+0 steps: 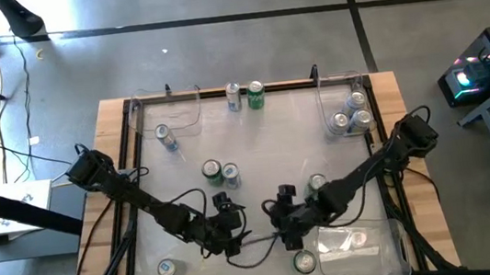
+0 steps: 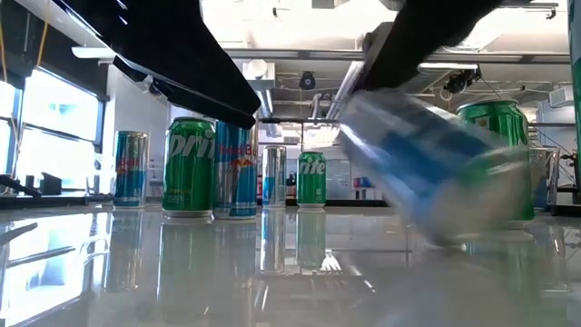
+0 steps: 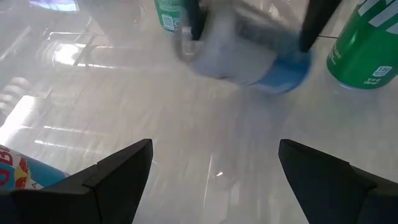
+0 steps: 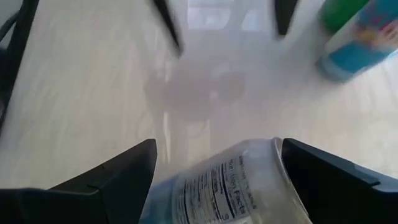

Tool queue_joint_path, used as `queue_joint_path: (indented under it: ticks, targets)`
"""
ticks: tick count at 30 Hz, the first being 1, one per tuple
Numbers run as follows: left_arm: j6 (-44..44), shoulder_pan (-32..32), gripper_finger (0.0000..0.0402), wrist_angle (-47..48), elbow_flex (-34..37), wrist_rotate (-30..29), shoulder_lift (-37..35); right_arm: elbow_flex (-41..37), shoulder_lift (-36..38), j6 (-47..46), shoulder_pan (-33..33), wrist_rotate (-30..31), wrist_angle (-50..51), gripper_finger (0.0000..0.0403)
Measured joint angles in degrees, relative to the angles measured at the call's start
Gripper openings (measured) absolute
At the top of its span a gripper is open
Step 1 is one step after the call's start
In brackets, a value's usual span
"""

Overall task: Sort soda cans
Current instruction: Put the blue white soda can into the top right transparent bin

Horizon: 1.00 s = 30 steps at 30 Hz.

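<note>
A silver-and-blue soda can (image 4: 227,183) sits tilted and blurred between the fingers of my open right gripper (image 4: 217,155), near the table's front middle (image 1: 285,230). In the low view the can (image 2: 436,168) leans with its top toward the left. My left gripper (image 3: 214,162) is open and holds nothing. It stands just left of the can (image 3: 249,56) and points at it (image 1: 235,231). Other soda cans stand upright: a green and a blue one (image 1: 220,173) at the centre, a green one (image 1: 317,185) by my right arm, and two (image 1: 245,95) at the far edge. My right gripper has its two fingers on either side of the can's body (image 4: 186,186), coming at it slanting down from the table's right. The can fills most of the gap. Whether a finger touches it, I cannot tell.
Clear bins stand at the far left (image 1: 189,116) with one can just in front of it, at the far right (image 1: 327,110) with several cans, and at the near right (image 1: 381,233). Single cans stand at the front left (image 1: 166,269) and front middle (image 1: 304,261). Black cables lie between the grippers.
</note>
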<state>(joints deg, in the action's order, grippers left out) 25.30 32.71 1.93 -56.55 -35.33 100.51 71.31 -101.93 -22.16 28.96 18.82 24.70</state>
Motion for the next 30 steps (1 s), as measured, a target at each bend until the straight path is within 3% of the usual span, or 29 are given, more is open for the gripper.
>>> queue_joint_path:
  ticks: [10, 15, 22, 30]
  targets:
    - [0.0, 0.0, 0.0344, 0.0, 0.0, 0.0, 0.0, 0.0, 0.0, -3.5, 2.8, 3.7, 3.9, 0.0342]
    - [0.1, 0.0, 0.0344, 0.0, 0.0, 0.0, 0.0, 2.9, 0.0, -5.4, -0.5, 2.7, 7.8, 0.0342]
    - [1.2, -0.1, 0.0344, 1.7, -0.1, 0.0, -0.1, 12.9, 0.0, -25.3, -5.4, -11.8, 28.4, 0.0342]
    - [3.6, -0.5, 0.0344, 3.5, -0.1, -0.1, -0.1, 11.8, -0.3, -43.6, -6.1, -19.5, 31.3, 0.0342]
